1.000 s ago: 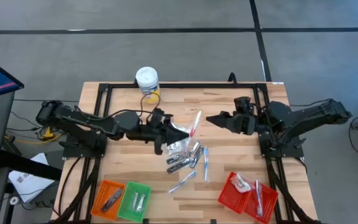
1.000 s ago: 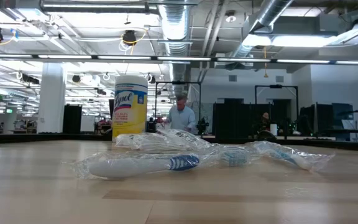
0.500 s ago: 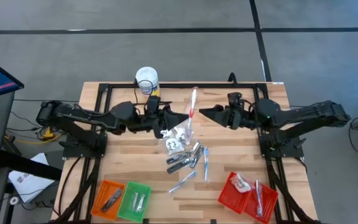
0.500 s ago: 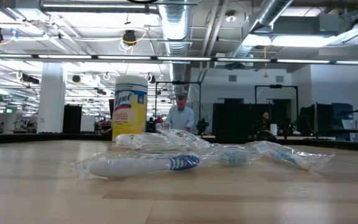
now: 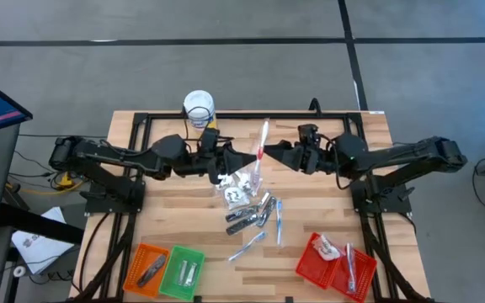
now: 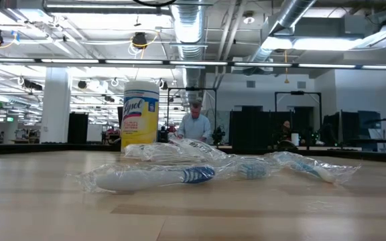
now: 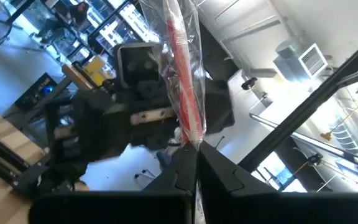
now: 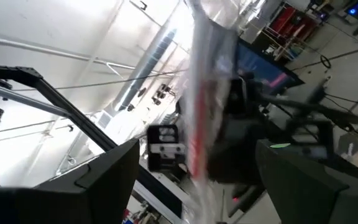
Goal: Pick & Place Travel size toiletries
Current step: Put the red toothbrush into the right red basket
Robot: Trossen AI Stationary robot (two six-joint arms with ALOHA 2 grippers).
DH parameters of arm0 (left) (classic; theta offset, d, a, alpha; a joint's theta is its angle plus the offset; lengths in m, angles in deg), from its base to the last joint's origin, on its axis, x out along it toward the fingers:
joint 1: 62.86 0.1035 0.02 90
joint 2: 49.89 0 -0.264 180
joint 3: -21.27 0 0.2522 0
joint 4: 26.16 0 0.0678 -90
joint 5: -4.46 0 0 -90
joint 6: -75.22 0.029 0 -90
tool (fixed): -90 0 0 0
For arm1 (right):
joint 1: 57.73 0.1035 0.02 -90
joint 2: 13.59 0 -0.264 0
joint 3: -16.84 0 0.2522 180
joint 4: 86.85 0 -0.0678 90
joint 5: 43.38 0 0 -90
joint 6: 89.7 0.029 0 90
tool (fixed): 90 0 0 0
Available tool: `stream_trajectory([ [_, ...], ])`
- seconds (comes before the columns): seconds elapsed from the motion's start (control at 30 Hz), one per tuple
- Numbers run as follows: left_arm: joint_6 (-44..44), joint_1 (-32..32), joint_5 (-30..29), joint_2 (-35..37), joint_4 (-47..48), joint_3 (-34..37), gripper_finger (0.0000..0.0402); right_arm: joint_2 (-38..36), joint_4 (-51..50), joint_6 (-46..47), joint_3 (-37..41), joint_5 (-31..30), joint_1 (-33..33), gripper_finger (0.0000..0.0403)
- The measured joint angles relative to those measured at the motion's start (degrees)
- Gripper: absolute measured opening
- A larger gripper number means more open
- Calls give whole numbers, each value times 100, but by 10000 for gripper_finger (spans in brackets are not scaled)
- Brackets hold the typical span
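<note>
The left end effector [image 5: 247, 160] is closed on a red wrapped toothbrush [image 5: 263, 141] above the toiletries pile [image 5: 251, 206], facing the wide-open right end effector [image 5: 269, 154]; a mistimed handover could drop it

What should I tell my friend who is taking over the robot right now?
Left gripper: shut on a red toothbrush in clear wrap, held up over the table's middle.
Right gripper: open, right beside that wrap, seemingly set for a handover.
Loose toiletries lie mid-table.
Done: some items sit in the orange basket, green basket and red basket.
Left: pass or place the toothbrush, then sort the pile.
</note>
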Motion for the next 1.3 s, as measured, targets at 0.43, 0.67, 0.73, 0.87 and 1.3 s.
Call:
stream_trajectory([
  [0.43,-250,11,0,-2,284,0,1,-5,-423,-196,-248,11,0,271],
  [0.67,-252,11,-25,-2,287,0,1,-5,-603,-193,-248,9,4,241],
  [0.73,-252,9,-25,-2,283,0,1,-5,-603,-193,-248,9,4,226],
  [0.87,-281,9,-27,-2,284,0,1,-5,-622,-193,-248,9,4,184],
  [1.3,-355,9,12,-2,281,0,1,-5,-663,-213,-248,17,0,52],
])
